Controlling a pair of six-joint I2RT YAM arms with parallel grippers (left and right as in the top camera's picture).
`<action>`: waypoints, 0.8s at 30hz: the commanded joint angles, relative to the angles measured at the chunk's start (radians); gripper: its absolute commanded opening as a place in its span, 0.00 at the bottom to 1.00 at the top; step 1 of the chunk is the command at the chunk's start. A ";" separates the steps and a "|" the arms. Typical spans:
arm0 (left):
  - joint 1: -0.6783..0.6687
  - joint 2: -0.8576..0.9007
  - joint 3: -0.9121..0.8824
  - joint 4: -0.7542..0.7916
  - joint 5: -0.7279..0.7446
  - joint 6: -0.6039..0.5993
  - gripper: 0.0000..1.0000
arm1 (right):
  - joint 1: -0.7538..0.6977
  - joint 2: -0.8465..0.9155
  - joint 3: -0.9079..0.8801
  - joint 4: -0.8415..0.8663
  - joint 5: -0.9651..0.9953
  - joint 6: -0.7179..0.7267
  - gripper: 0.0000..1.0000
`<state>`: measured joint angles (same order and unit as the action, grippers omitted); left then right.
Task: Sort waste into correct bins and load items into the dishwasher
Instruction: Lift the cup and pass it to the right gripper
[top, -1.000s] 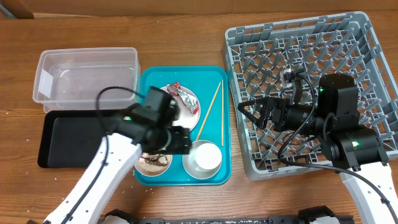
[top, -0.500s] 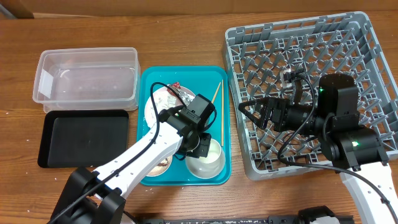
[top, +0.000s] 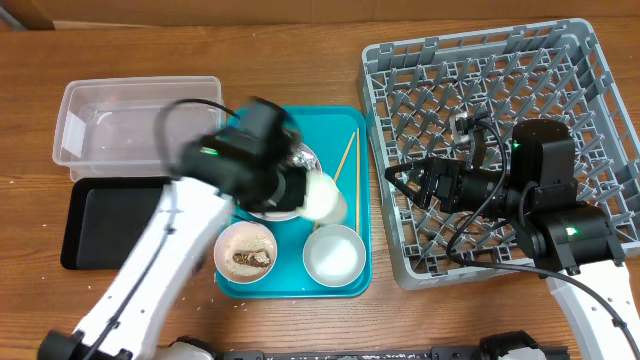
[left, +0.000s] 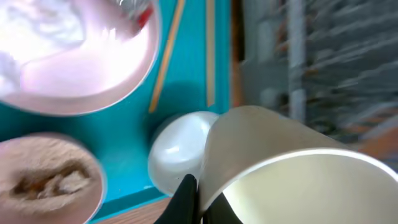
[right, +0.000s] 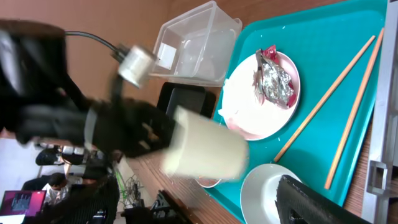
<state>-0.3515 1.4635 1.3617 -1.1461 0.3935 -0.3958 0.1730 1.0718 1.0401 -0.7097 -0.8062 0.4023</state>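
My left gripper (top: 306, 192) is shut on the rim of the small white cup (top: 326, 198), which hangs tilted above the teal tray (top: 290, 288). In the left wrist view my black fingers (left: 186, 198) pinch the cup (left: 280, 165) wall. In front of it sits an empty white bowl (top: 334, 254); a second bowl (top: 247, 250) holds brown scraps. The plate (right: 261, 99) carries the foil wrapper (right: 273, 81). Two chopsticks (top: 349, 165) lie on the tray's right side. My right gripper (top: 398, 182) stands open over the left part of the grey rack (top: 560, 60).
The clear tub (top: 95, 125) stands at the back left, with the black tray (top: 90, 225) in front of it. My left arm crosses above the black tray and the teal tray's left half. The rack fills the table's right side.
My left gripper shut on the cup that sat in the front right bowl and lifted it up and back. The right gripper's jaws narrowed slightly; that arm stayed put.
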 joint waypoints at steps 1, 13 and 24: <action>0.173 -0.019 0.034 0.011 0.545 0.153 0.04 | 0.030 -0.005 0.026 0.033 -0.035 -0.014 0.83; 0.328 -0.013 0.034 -0.034 1.139 0.243 0.04 | 0.257 0.010 0.026 0.341 -0.060 -0.069 0.84; 0.269 -0.013 0.034 -0.040 1.094 0.242 0.04 | 0.259 0.095 0.026 0.627 -0.281 0.018 0.84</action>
<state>-0.0551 1.4578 1.3777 -1.1839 1.4849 -0.1791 0.4271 1.1530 1.0428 -0.1444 -0.9752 0.3782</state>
